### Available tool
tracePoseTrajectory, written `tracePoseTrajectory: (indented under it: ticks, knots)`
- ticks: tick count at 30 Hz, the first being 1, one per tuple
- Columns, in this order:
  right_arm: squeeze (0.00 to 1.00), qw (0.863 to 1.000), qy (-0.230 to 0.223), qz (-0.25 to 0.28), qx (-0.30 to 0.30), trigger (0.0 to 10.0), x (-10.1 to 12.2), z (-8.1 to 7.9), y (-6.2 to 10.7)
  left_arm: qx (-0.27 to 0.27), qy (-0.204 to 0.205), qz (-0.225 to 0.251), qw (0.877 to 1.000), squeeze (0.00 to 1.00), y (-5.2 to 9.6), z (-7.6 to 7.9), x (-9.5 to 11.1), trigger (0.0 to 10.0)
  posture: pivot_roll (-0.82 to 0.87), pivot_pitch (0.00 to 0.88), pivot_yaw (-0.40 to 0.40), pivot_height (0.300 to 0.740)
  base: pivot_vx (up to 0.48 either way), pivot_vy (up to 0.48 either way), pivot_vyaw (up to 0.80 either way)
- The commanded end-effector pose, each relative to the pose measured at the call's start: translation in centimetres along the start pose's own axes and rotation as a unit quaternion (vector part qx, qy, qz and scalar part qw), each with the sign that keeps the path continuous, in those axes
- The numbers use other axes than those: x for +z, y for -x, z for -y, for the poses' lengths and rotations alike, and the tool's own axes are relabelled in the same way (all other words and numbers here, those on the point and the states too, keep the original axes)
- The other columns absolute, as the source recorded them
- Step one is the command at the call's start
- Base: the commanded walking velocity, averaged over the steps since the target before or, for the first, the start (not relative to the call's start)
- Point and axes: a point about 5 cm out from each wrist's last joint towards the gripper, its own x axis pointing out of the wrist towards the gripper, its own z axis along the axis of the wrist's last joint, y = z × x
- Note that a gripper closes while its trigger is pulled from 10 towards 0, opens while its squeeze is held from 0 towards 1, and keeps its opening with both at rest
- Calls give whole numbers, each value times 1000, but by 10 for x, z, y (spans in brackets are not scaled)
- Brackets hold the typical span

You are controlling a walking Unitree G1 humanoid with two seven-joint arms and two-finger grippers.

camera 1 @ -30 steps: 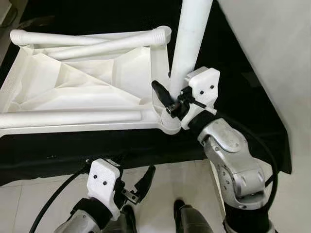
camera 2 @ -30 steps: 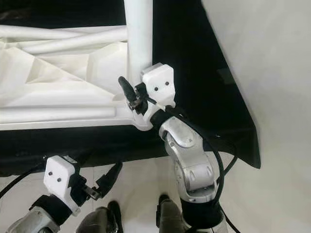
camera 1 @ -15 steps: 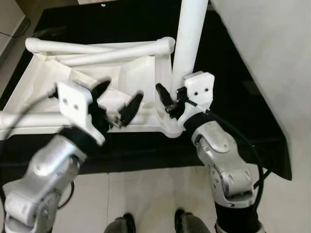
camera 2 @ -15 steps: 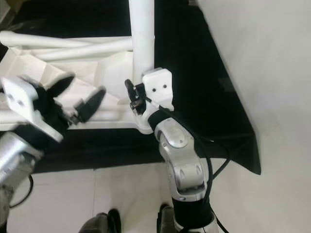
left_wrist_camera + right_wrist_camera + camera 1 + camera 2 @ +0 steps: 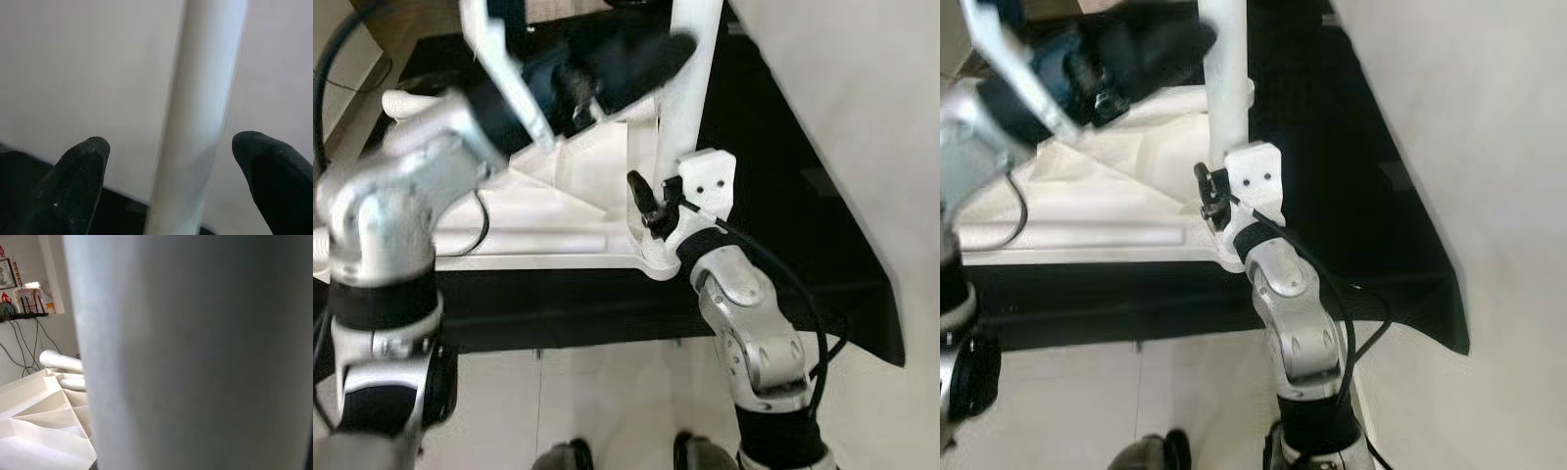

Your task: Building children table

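In the left eye view, you are looking down at the white plastic children's table top [image 5: 558, 211], lying upside down on a black cloth [image 5: 773, 147], with one tall white round table leg [image 5: 690, 88] standing straight up at its near right corner. Your right gripper [image 5: 656, 208] is sitting low at the foot of that leg, one black finger on each side of it, so you are clamping the leg just above the corner. Your left gripper [image 5: 607, 73] is hanging up high and close to the camera, blurred, just to the left of the same leg. In the right eye view, the leg [image 5: 1224, 69] is running straight up and down, and the left claw [image 5: 1136, 49] is beside its upper part. In the left wrist view, the two black fingertips [image 5: 78, 181] are wide apart, and the leg [image 5: 200, 117] is standing between them without touching. So the left claw is nearer the top, and the leg lies straight ahead. In the right wrist view, the leg [image 5: 195, 352] is pressing right up close, with the ribbed table underside [image 5: 39, 426] beside it.
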Motion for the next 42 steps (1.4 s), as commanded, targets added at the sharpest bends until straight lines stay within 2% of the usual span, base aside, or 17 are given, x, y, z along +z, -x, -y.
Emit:
tracePoseTrajectory:
  ticks: [1,3,4,7,8,11,12,16,17,19,20,22,33,35,36,38,42]
  knots:
    - [0,997,-43,-31,48,10000,-14,-22,-2,2,11,-28,1000,0,-2,-6,-3,10000,24,200,104,740,0,0,0]
    - [0,997,-44,-29,50,10000,-13,-22,-2,5,17,-38,999,0,-5,-9,-3,10000,24,200,104,740,0,0,0]
    - [0,997,-36,-16,64,10000,-9,-27,-1,4,38,-73,997,0,-12,-16,-12,10000,27,197,107,740,0,0,0]
    - [0,997,-33,-12,70,10000,-8,-29,-1,-3,42,-87,995,0,-13,-16,-16,10000,27,197,107,740,0,0,0]
    - [0,996,-28,-6,81,10000,-6,-34,-1,-19,39,-106,993,0,-16,-15,-22,10000,26,196,108,740,0,0,0]
    - [0,996,-27,-4,89,10000,-5,-36,-1,-28,33,-118,992,0,-18,-15,-23,10000,27,193,109,740,0,0,0]
    - [0,995,-28,-3,95,10000,-5,-38,-1,-39,13,-135,990,0,-20,-14,-25,10000,27,190,110,740,0,0,0]
    - [0,995,-28,-2,99,10000,-5,-39,-1,-46,2,-145,988,0,-23,-13,-25,10000,27,190,110,740,0,0,0]
    - [0,994,-28,-2,104,10000,-5,-40,-1,-52,-19,-154,987,0,-24,-11,-27,0,27,190,110,740,0,0,0]
    - [0,994,-28,-2,104,10000,-5,-40,-1,-52,-19,-154,987,0,-24,-11,-27,0,27,190,110,740,0,0,0]
    - [0,993,-29,-3,110,10000,-5,-42,-1,-62,-60,-166,982,0,-24,-9,-29,0,27,194,110,740,0,0,0]
    - [0,993,-29,-3,112,10000,-5,-42,-1,-66,-75,-169,980,0,-24,-8,-29,0,27,195,109,740,0,0,0]
    - [0,992,-35,-6,119,10000,-4,-41,-2,-74,-85,-165,980,0,-22,-4,-30,0,22,203,102,740,0,0,0]
    - [0,990,-26,7,138,10000,-1,-41,-3,-73,-85,-164,980,0,-21,-4,-30,0,19,207,96,740,0,0,0]
    - [1000,986,-26,17,166,10000,3,-40,-5,-72,-86,-162,980,0,-20,-4,-31,0,16,210,90,740,0,0,0]
    - [1000,976,-27,30,213,10000,9,-37,-7,-70,-85,-157,981,0,-19,-4,-32,0,13,214,85,740,0,0,0]
    - [1000,966,-20,39,256,10000,14,-32,-10,-69,-84,-152,982,0,-19,-3,-32,0,11,215,80,740,0,0,0]
